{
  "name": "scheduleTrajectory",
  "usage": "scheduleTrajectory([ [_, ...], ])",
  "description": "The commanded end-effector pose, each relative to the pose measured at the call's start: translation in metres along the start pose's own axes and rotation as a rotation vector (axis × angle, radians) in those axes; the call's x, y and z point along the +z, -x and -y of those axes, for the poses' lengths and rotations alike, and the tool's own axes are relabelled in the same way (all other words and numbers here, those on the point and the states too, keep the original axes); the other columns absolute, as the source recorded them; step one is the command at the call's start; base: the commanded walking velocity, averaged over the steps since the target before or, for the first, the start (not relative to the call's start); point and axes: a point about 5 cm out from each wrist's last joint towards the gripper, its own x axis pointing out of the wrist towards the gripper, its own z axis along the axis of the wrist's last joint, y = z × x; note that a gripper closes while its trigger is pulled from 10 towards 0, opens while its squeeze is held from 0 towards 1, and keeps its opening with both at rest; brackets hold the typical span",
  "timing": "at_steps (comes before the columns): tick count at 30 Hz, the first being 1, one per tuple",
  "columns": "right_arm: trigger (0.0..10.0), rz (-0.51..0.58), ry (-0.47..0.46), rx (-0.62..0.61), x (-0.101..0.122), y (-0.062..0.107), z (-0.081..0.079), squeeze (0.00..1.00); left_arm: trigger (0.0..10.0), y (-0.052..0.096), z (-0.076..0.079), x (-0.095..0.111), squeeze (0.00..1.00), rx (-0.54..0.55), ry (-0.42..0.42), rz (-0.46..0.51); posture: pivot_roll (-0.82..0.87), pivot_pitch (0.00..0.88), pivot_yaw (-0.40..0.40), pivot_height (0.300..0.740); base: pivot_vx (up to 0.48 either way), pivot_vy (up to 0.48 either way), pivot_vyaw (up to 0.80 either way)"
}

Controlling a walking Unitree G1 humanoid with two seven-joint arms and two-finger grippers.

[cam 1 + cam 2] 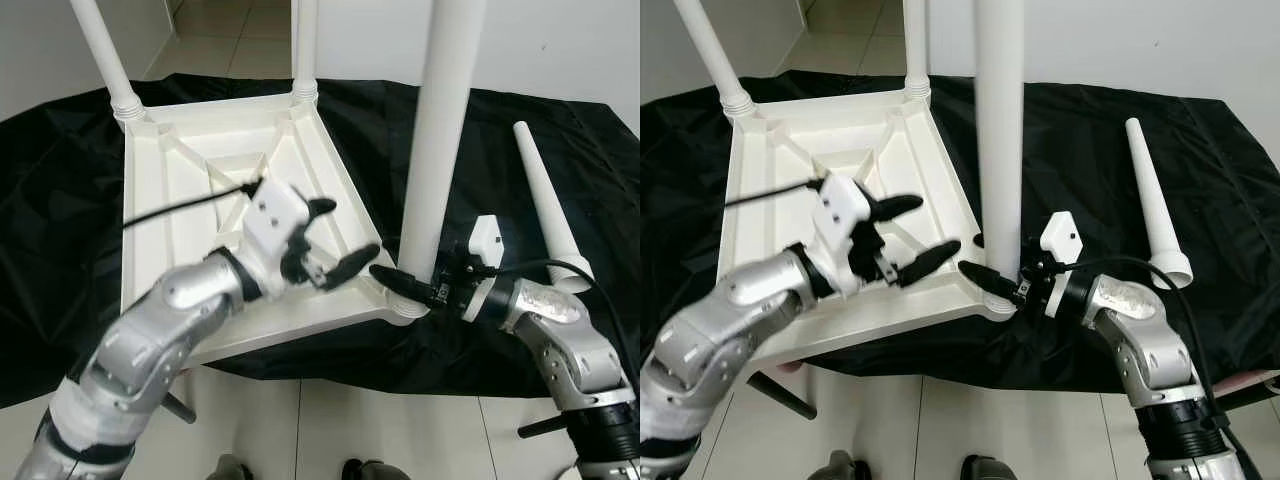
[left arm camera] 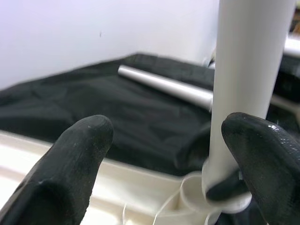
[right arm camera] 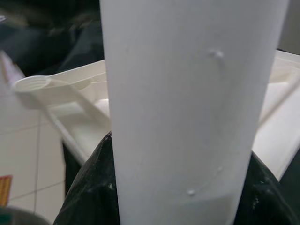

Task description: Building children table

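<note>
This looks like a room in a home: a pale tiled floor (image 1: 330, 420), plain white walls (image 1: 560, 45), and a black cloth (image 1: 60, 200) spread out over a work table.

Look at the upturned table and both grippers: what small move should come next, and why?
Probably turn the upright leg further into its corner socket. The right gripper is shut on its base, and the open left gripper could steady it. One loose leg lies on the black cloth.
</note>
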Motion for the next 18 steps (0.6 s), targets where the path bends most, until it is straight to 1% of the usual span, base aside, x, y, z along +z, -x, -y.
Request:
scheduleTrajectory([
  [1,10.0,0.001,0.007,0.037,0.003,-0.002,-0.002,0.00,10.0,0.001,0.007,0.001,0.00,-0.121,0.021,-0.003,-0.03,0.080,-0.012,0.740,0.000,0.000,0.00],
  [4,10.0,-0.017,0.012,0.094,0.006,-0.003,-0.002,0.00,10.0,0.002,0.010,0.017,0.00,-0.184,0.072,0.087,-0.03,0.072,-0.009,0.740,0.000,0.000,0.00],
  [7,10.0,-0.005,0.010,0.110,0.007,-0.006,-0.002,0.00,10.0,0.004,0.013,0.025,0.00,-0.237,0.087,0.135,-0.02,0.069,-0.007,0.740,0.000,0.000,0.00],
  [8,10.0,-0.005,0.010,0.110,0.007,-0.006,-0.002,0.00,10.0,0.004,0.013,0.025,0.00,-0.237,0.087,0.135,-0.02,0.069,-0.007,0.740,0.000,0.000,0.00],
  [9,10.0,0.016,-0.002,0.112,0.010,-0.008,-0.001,0.00,10.0,0.006,0.016,0.027,0.00,-0.277,0.097,0.141,-0.02,0.070,-0.008,0.740,0.000,0.000,0.00],
  [11,10.0,0.020,-0.005,0.112,0.010,-0.009,-0.001,0.00,10.0,0.007,0.016,0.027,0.00,-0.284,0.101,0.139,-0.02,0.070,-0.008,0.740,0.000,0.000,0.00],
  [12,10.0,0.033,-0.013,0.110,0.011,-0.011,0.000,0.00,10.0,0.008,0.019,0.026,0.00,-0.314,0.103,0.122,-0.02,0.072,-0.006,0.740,0.000,0.000,0.00],
  [14,10.0,0.039,-0.018,0.107,0.012,-0.011,0.001,0.00,10.0,0.009,0.020,0.026,0.00,-0.328,0.102,0.118,-0.02,0.072,-0.006,0.740,0.000,0.000,0.00],
  [16,10.0,0.060,-0.036,0.095,0.013,-0.012,0.003,0.00,10.0,0.011,0.025,0.026,0.00,-0.368,0.112,0.114,-0.02,0.075,-0.004,0.740,0.000,0.000,0.00],
  [18,10.0,0.060,-0.036,0.095,0.013,-0.012,0.003,0.00,10.0,0.011,0.025,0.026,0.00,-0.368,0.112,0.114,-0.02,0.075,-0.004,0.740,0.000,0.000,0.00],
])
